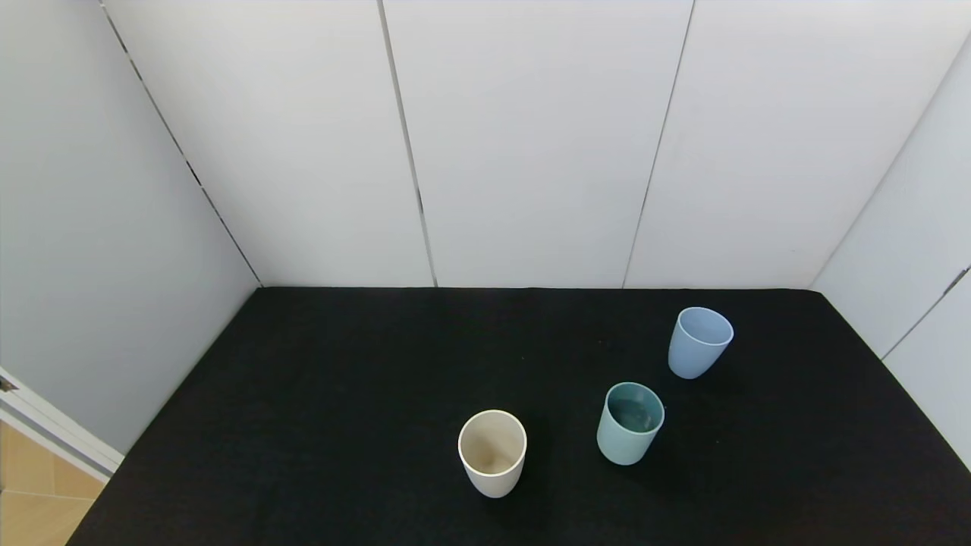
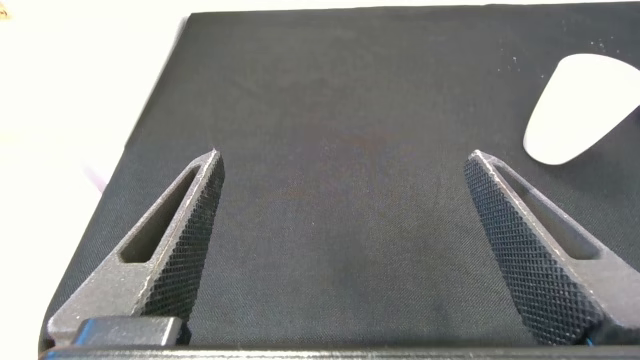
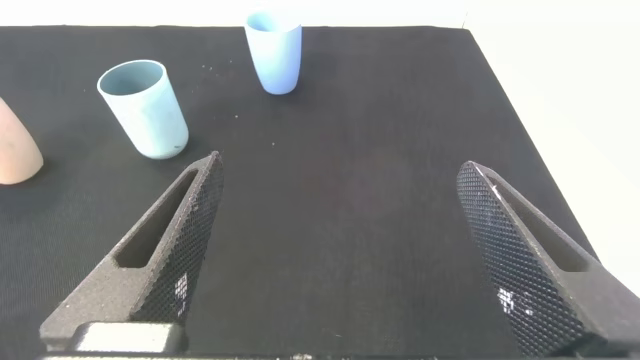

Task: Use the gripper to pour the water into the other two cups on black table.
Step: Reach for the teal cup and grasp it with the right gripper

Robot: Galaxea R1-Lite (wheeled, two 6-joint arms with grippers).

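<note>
Three tumblers stand upright on the black table (image 1: 341, 379). The cream-white cup (image 1: 492, 453) is nearest, the teal-green cup (image 1: 630, 422) sits to its right, and the light blue cup (image 1: 699, 342) is farther back right. A faint sheen of water shows inside the teal-green cup. Neither arm appears in the head view. My right gripper (image 3: 340, 170) is open over bare cloth, with the teal-green cup (image 3: 145, 108), the light blue cup (image 3: 274, 51) and part of the cream-white cup (image 3: 15, 145) beyond it. My left gripper (image 2: 345, 160) is open too, with the cream-white cup (image 2: 582, 110) off to one side.
White panel walls (image 1: 531, 136) close off the table at the back and on both sides. The table's left edge meets a white ledge and wooden floor (image 1: 38, 485). Wide stretches of black cloth lie left of the cups.
</note>
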